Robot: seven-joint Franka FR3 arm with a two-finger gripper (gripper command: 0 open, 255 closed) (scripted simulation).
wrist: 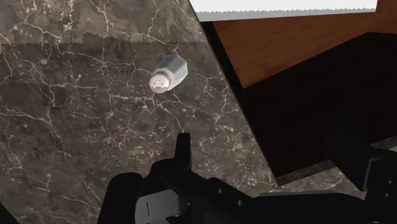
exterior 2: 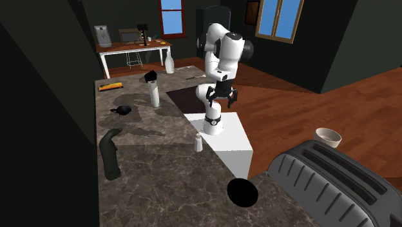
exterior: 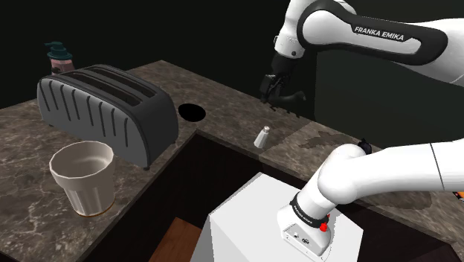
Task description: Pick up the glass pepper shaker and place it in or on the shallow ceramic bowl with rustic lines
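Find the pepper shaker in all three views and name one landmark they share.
Shoulder view: the pepper shaker stands near the picture's middle, at the edge of the counter, above the white stand.
Second exterior view: near the middle, at the counter's edge, just left of the stand.
Wrist view: on the marble, seen from above.
Shared landmark: the white stand, which the wrist view shows beyond the counter's edge.

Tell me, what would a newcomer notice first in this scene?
The big white arm arches over a dark marble counter, its black gripper open, hanging near a tiny upright shaker by the counter's edge. Next comes the bulky dark toaster at the shoulder view's left, with a cream ribbed bowl just in front.
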